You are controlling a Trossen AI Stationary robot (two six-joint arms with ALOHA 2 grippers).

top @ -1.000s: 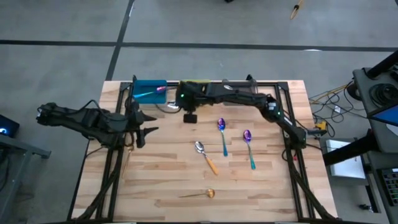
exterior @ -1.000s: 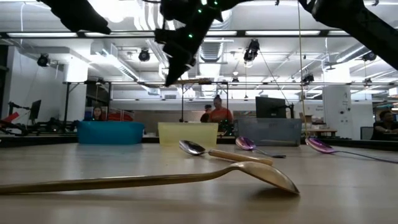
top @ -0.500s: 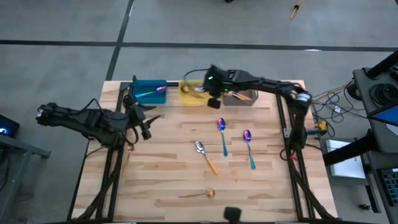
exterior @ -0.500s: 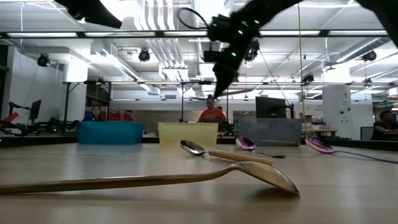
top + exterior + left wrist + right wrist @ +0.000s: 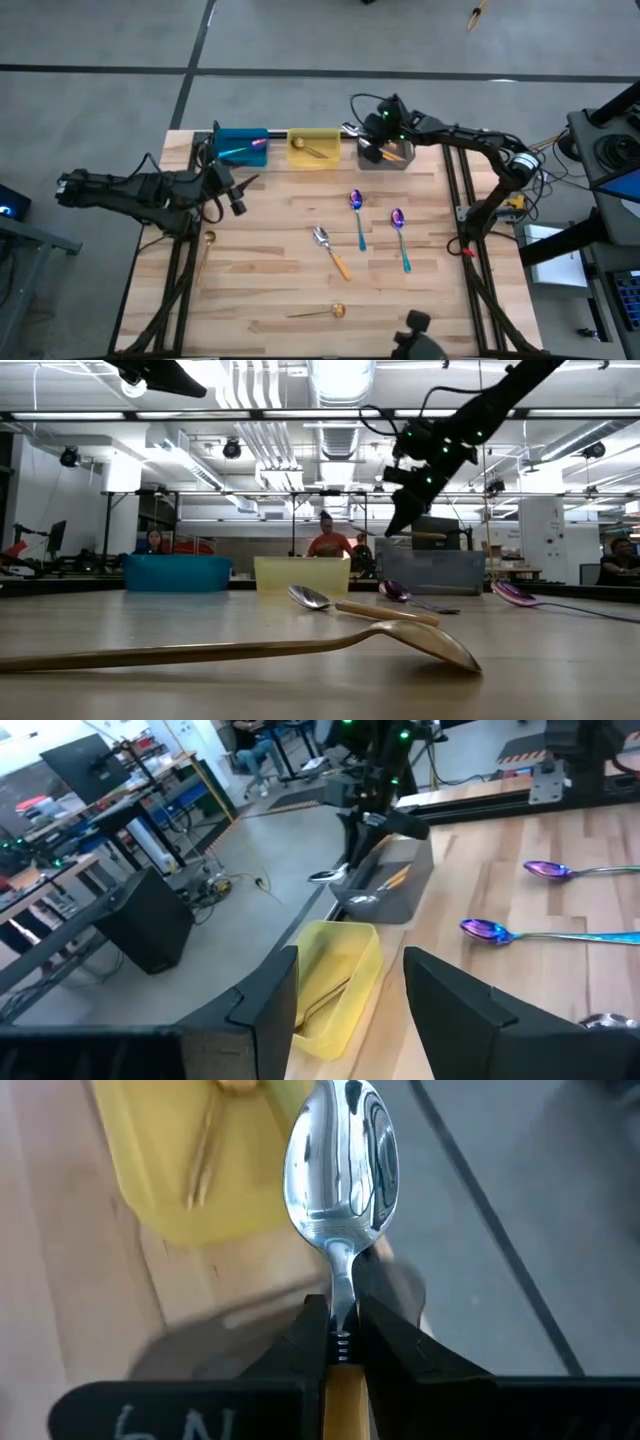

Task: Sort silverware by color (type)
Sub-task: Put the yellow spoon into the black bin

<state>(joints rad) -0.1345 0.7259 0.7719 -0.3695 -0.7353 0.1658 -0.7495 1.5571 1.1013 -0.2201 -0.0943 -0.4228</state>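
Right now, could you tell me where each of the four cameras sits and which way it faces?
High: overhead, looking down on table, both arms.
Low: table height, past gold spoon toward bins; right gripper above.
Left wrist: past open left gripper at yellow bin.
Right wrist: right gripper shut on orange-handled spoon.
Shared: that held spoon shows in both wrist views.

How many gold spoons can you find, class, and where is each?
3: one gold spoon near the table's front edge, one along its left edge, one inside the yellow bin. More may be hidden in bins.
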